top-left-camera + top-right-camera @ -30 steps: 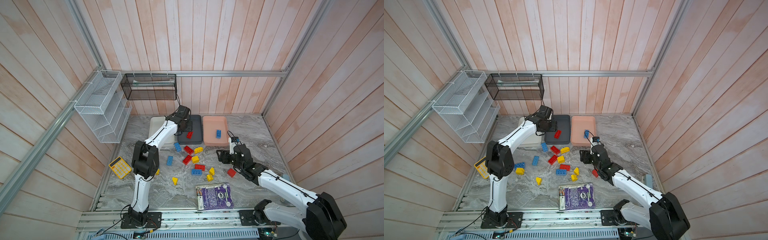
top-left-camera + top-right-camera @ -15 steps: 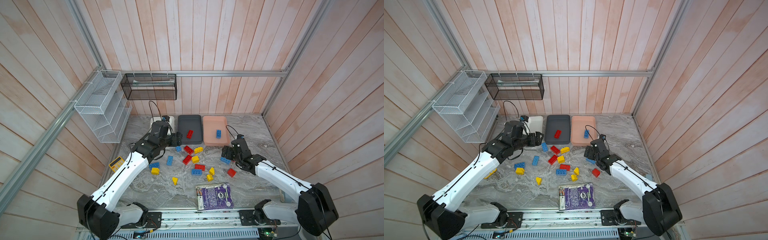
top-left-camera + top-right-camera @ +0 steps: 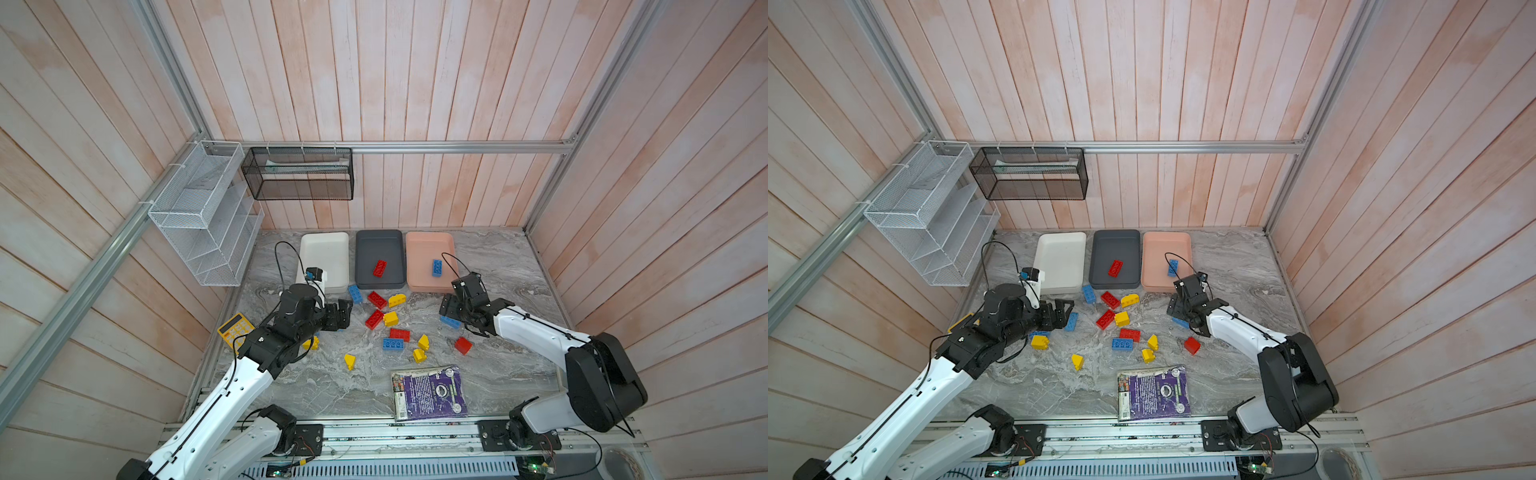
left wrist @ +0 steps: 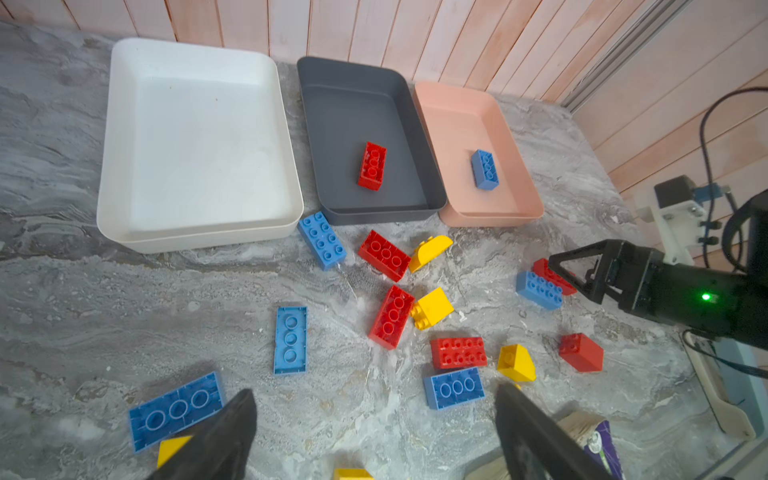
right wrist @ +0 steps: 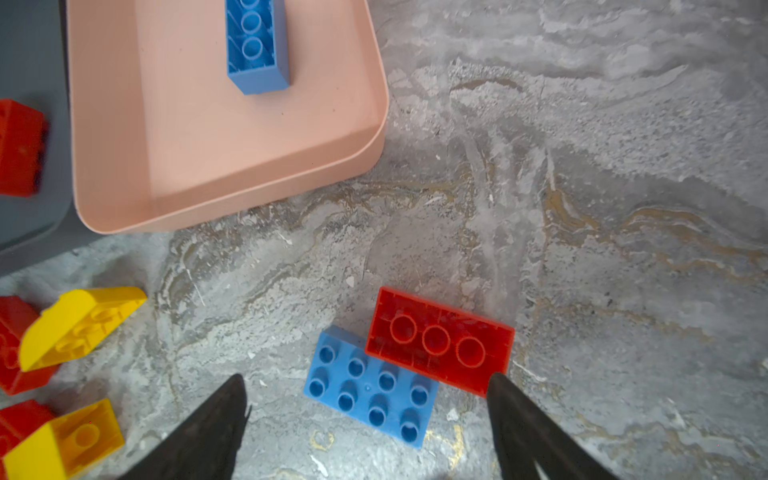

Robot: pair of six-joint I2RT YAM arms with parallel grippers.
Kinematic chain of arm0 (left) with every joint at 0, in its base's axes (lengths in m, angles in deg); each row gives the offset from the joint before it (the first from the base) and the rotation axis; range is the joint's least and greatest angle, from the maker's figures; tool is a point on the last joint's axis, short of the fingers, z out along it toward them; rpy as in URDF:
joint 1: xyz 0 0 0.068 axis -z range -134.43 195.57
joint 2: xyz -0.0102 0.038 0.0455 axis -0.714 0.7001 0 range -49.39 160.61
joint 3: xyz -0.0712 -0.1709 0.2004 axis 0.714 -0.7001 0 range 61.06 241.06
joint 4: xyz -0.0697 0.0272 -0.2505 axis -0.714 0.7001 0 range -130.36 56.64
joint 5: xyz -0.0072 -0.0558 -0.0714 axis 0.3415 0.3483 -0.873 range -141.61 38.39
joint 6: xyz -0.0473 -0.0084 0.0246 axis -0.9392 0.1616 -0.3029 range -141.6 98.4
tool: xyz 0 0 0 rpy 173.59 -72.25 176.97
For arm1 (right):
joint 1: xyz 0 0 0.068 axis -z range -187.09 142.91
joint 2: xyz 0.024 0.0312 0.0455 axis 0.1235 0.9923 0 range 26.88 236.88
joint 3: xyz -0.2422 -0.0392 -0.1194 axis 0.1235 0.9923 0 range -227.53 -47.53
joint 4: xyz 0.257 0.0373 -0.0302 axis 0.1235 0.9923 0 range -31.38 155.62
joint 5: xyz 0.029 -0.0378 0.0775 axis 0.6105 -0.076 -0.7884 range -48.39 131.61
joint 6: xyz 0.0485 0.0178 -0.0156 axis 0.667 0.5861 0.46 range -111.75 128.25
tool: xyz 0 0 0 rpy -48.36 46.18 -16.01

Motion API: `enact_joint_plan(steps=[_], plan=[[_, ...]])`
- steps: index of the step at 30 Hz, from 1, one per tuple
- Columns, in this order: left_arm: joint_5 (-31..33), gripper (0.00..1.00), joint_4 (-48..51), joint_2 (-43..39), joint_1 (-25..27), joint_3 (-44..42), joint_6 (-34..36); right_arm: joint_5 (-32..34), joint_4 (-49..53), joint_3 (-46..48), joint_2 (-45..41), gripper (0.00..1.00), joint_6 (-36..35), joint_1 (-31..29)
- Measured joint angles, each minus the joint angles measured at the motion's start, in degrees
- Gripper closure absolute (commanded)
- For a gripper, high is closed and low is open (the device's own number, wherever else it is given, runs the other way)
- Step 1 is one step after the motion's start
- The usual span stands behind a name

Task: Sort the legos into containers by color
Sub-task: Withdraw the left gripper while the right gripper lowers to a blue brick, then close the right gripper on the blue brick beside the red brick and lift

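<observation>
3 trays [image 3: 324, 239], approx 18 legos [image 3: 377, 299]

Bare worktop [image 3: 509, 257] lies right of the salmon tray [image 3: 419, 249]; scattered legos [image 3: 377, 299] crowd the middle; a purple booklet [image 3: 430, 392] blocks the near edge.

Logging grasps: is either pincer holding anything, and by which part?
Nothing is held; the left pincer and the right pincer both stand open and empty.

Overhead pair; wrist views near legos [image 4: 390, 316]
</observation>
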Motion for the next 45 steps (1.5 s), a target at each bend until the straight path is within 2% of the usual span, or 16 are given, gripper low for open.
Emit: enact_joint_plan(steps=[7, 18, 38, 45], plan=[[-1.3, 0.09, -0.6, -0.4, 0.0, -0.4, 0.0, -0.5, -0.1, 0.5, 1.5, 0.0, 3.5, -1.0], [-1.7, 0.09, -1.1, -2.9, 0.0, -0.7, 0.0, 0.1, 0.0, -2.9, 10.7, 0.05, 8.2, -2.7], [-1.8, 0.09, -1.0, -4.0, 0.0, -1.4, 0.3, 3.4, 2.3, -8.5, 16.4, 0.35, 7.3, -5.6], [-1.7, 0.09, -1.0, -4.1, 0.0, -1.4, 0.3, 3.9, 3.3, -8.6, 16.1, 0.38, 6.6, -6.1]])
